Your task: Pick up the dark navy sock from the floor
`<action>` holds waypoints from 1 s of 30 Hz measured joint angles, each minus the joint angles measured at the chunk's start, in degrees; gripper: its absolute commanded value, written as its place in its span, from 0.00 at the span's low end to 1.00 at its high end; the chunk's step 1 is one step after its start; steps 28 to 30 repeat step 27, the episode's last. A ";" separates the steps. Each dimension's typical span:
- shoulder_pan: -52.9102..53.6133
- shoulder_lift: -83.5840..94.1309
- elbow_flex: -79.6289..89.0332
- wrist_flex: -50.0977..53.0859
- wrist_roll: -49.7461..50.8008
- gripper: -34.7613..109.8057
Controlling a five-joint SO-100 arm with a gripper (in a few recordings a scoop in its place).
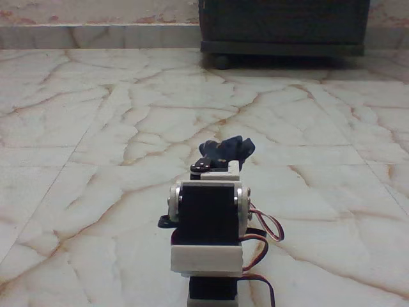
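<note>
The white arm with black servo blocks [208, 224] stands at the bottom centre of the fixed view, seen from behind and pointing away from the camera. Just past its far end sits a bunched dark navy sock [227, 149], showing above the wrist parts. The gripper [219, 164] is at the sock, but the arm's own links hide its fingers, so whether they hold the fabric cannot be told. I also cannot tell whether the sock rests on the floor [96, 128] or is lifted off it. The floor is glossy cream marble with reddish-brown veins.
A dark cabinet [284, 25] on round feet stands against the back wall, right of centre. Red and brown wires [267, 231] loop out on the arm's right side. Open tile stretches to the left, to the right and beyond the sock.
</note>
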 measured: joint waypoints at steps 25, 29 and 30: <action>3.34 0.00 0.00 -4.04 1.85 0.24; 3.34 0.00 0.00 -4.04 1.85 0.24; 3.34 0.00 0.00 -4.04 1.85 0.24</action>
